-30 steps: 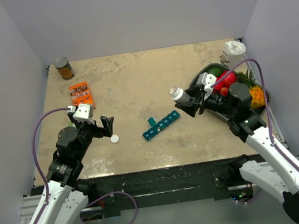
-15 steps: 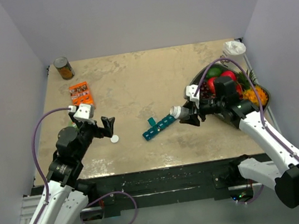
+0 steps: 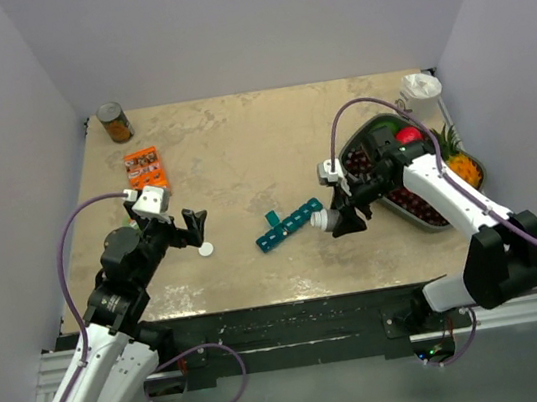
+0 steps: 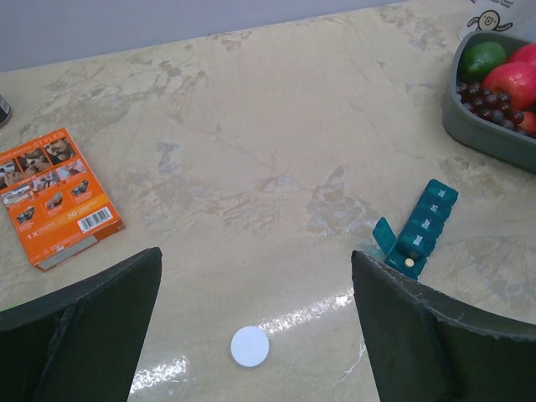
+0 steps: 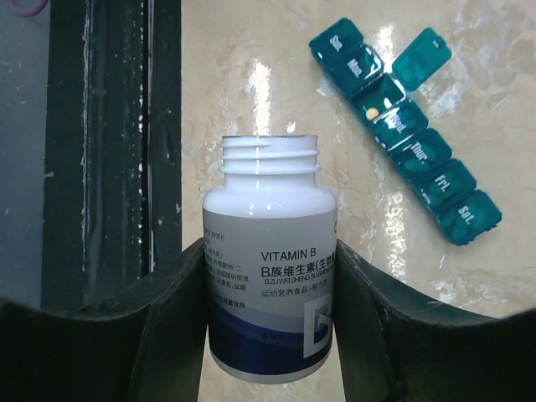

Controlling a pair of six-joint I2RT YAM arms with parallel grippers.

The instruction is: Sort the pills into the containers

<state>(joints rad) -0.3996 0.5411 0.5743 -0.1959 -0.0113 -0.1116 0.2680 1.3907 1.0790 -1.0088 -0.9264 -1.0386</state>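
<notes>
1. The right gripper (image 3: pixel 344 218) clamped an uncapped vitamin bottle (image 5: pixel 270 285), mouth tipped toward the pill organiser (image 3: pixel 290 224)
2. The pill organiser lay mid-way across the table (image 3: pixel 241 154), one lid raised, a yellow pill (image 5: pixel 369 109) in the open compartment
3. The left gripper (image 3: pixel 191 225) hung with jaws spread wide near a white cap (image 4: pixel 250 347)

Left tool (image 3: pixel 188 228) stands wide open; right tool (image 3: pixel 340 219), angled down, clamps a bottle (image 5: pixel 268 285).

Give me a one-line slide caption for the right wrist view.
Right gripper holds the uncapped vitamin B bottle, mouth toward the teal pill organiser, one compartment open with a pill inside.
</notes>
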